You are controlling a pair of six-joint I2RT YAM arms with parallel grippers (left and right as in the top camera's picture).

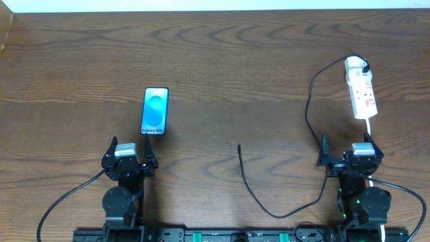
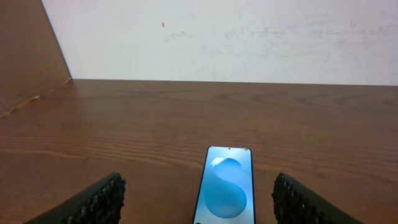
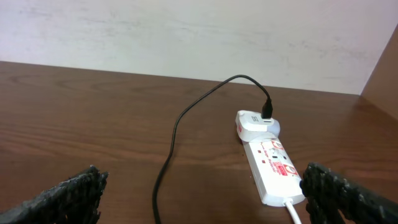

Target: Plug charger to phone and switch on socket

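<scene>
We begin at the near edge of the table [image 1: 235, 67]. The left gripper [image 1: 133, 149] sits at 7 o'clock of the overhead view. Its two fingers [image 2: 99, 202] are spread wide and they hold nothing. The right gripper [image 1: 348, 149] sits at 5 o'clock. Its fingers [image 3: 68, 196] are also spread wide, with nothing between them.

Between the two arms, the charger [image 1: 242, 165] makes a loop close to the near edge, at 6 o'clock. Its free connector tip [image 1: 239, 146] lies on bare wood near the middle of the table and points to 12 o'clock. It is well apart from the phone [image 1: 154, 111]. The phone lies flat with its blue screen up, just beyond the left gripper at its 1 o'clock. In the left wrist view we see it between the two fingers, not touching them.

Farther away, the cable rises past the right gripper and bends to the white adapter [image 3: 255, 123], where it is plugged in. The adapter sits in the far end of the socket [image 1: 361, 91], which lies at 12 o'clock from the right gripper. The white cord [image 3: 292, 208] leaves the socket's near end. We cannot tell the position of the red switches
</scene>
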